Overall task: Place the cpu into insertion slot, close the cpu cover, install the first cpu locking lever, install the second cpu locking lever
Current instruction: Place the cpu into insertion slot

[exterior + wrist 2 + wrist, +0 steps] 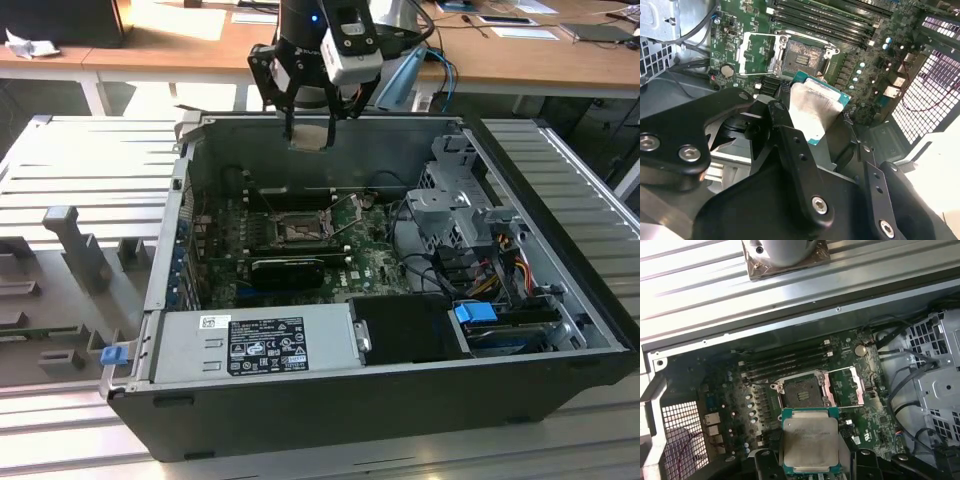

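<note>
The gripper [312, 120] is clamped on the cpu [312, 137] and holds it by two edges. In the exterior view it hangs up high, just over the back wall of the open computer case [330, 400]. The cpu is in the air, well apart from the board and not touching it.

Down inside the case lies the green motherboard [872, 417]. The insertion slot [801, 392] sits in it with nothing in it, so the brownish pins show. The cpu cover [845, 386] is flipped open and lies just beside the slot, joined to it along one edge.

In both wrist views the cpu's shiny grey face [812, 107] shows, and the slot [802, 55] lies far below.
</note>
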Controlling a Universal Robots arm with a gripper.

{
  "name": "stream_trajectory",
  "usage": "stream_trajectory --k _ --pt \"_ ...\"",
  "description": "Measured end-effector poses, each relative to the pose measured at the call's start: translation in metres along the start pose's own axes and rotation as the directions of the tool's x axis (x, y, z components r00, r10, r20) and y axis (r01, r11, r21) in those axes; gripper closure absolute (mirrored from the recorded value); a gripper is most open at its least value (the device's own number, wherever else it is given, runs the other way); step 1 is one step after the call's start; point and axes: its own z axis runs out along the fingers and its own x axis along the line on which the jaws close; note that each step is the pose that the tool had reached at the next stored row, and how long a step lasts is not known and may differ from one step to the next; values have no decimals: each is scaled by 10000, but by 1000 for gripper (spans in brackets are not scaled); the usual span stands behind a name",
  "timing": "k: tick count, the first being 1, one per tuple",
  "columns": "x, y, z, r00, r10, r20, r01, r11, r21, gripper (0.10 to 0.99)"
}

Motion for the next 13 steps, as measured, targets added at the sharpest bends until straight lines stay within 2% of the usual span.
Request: stream_trajectory --k 6,9,13 --pt "0 0 0 9983 572 50 -572 9984 -13 557" --pt "0 0 5 9903 1383 118 -1382 9904 -36 557" --pt "0 0 7 9793 2016 172 -2015 9795 -58 557"
